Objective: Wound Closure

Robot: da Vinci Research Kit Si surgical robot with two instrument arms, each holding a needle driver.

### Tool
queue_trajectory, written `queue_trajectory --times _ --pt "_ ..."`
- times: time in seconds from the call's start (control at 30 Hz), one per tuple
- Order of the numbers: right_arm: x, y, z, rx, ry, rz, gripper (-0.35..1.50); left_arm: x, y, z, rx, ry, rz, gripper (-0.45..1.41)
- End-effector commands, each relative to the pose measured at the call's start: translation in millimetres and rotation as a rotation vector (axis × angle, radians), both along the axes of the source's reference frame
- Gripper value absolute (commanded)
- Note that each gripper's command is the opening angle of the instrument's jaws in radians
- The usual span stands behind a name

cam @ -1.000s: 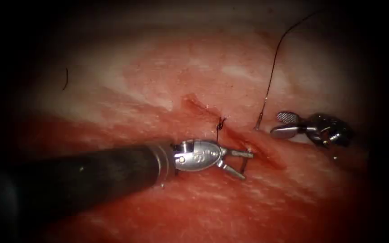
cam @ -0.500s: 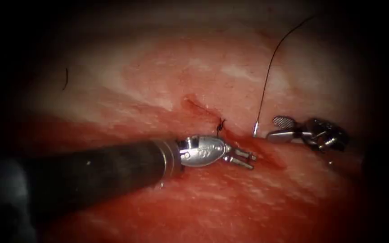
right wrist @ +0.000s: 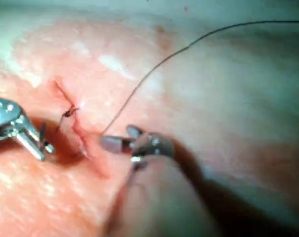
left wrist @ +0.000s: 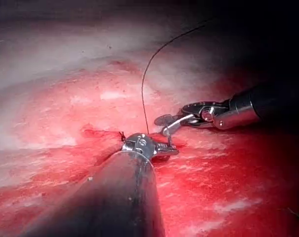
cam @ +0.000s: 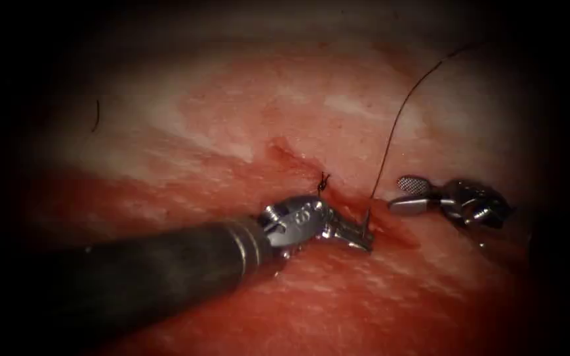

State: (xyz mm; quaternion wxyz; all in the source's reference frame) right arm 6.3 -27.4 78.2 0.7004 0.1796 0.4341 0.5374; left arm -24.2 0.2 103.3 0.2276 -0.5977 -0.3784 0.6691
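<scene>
The cut (cam: 396, 231) runs slantwise across the tissue (cam: 245, 112), with one knotted stitch (cam: 323, 182) on it. My left tool (cam: 363, 237) comes in from the lower left, its jaws shut on the needle (cam: 367, 221) at the cut's left lip. A short piece of the needle stands up from the jaws; the rest of its curve is hidden in the tissue. The thread (cam: 397, 122) rises from the cut's right lip and arcs off to the upper right. My right tool (cam: 404, 194) hovers right of the cut, jaws open, holding nothing. Both tools also appear in the wrist views: left tool (left wrist: 171, 148), right tool (right wrist: 117, 138).
A short loose piece of thread (cam: 96, 115) lies on the pale tissue far to the left. Red fluid (cam: 338, 296) wets the near half of the tissue around the left tool's shaft (cam: 153, 277).
The left jaws, open around the needle a second ago, have shut on it. The thread's lower end has slid down toward the cut. The right tool has drifted slightly left.
</scene>
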Motion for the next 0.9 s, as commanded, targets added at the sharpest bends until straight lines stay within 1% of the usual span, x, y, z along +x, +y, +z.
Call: queue_trajectory --times 0.03,0.23,0.27,0.3,0.33,0.37,0.43,0.47,0.5,0.6,0.63,0.7,0.8,0.87,0.9 --pt "0.9 -0.1 0.7 0.0 0.002 0.001 1.25 -0.4 -0.4 0.3 0.017 -0.01 0.001 -0.45" --pt "1.2 -0.4 0.5 0.002 -0.001 0.001 1.22 0.8 -0.2 -2.2 0.052 -0.052 0.013 -0.45" --pt "1.2 -0.5 0.3 0.0 -0.001 0.005 1.15 0.9 -0.1 -2.7 0.055 -0.055 0.016 -0.45" --pt "1.2 -1.0 -0.1 0.008 -0.02 0.011 0.91 1.1 0.0 -3.5 -0.014 -0.081 0.022 -0.45" --pt "1.2 -1.2 -0.4 0.018 -0.053 0.023 0.8 1.2 -0.1 -3.8 -0.066 -0.085 0.026 -0.45" --pt "1.3 -1.2 -0.7 0.021 -0.068 0.029 0.75 1.3 -0.1 -4.2 -0.135 -0.085 0.032 -0.45" --pt "1.2 -1.2 -1.5 0.006 -0.085 0.038 0.78 1.5 -0.1 -4.7 -0.222 -0.088 0.033 -0.45" --pt "1.1 -1.2 -1.8 -0.015 -0.082 0.046 0.9 1.6 -0.1 -5.0 -0.258 -0.083 0.028 -0.45" --pt "1.0 -1.2 -2.2 -0.032 -0.078 0.057 0.96 1.7 -0.1 -5.1 -0.294 -0.081 0.022 -0.45" --pt "0.9 -1.3 -3.3 -0.047 -0.072 0.111 1.07 1.7 -0.2 -5.4 -0.425 -0.08 0.012 -0.45" --pt "0.9 -1.3 -3.7 -0.049 -0.075 0.128 1.15 1.7 -0.2 -5.5 -0.456 -0.075 0.013 -0.45" --pt "1.0 -1.3 -4.3 -0.05 -0.052 0.131 1.2 1.7 -0.3 -5.5 -0.534 -0.068 0.012 -0.45" --pt "1.2 -1.5 -5.1 0.014 -0.019 0.16 1.15 1.6 -0.3 -5.6 -0.639 -0.043 0.007 -0.45" --pt "1.3 -1.5 -5.7 0.061 0.004 0.182 1.01 1.4 0.0 -5.5 -0.694 -0.013 -0.003 -0.45" --pt "1.3 -1.5 -5.9 0.073 0.01 0.186 0.98 1.1 0.3 -5.4 -0.73 0.007 -0.011 -0.45"
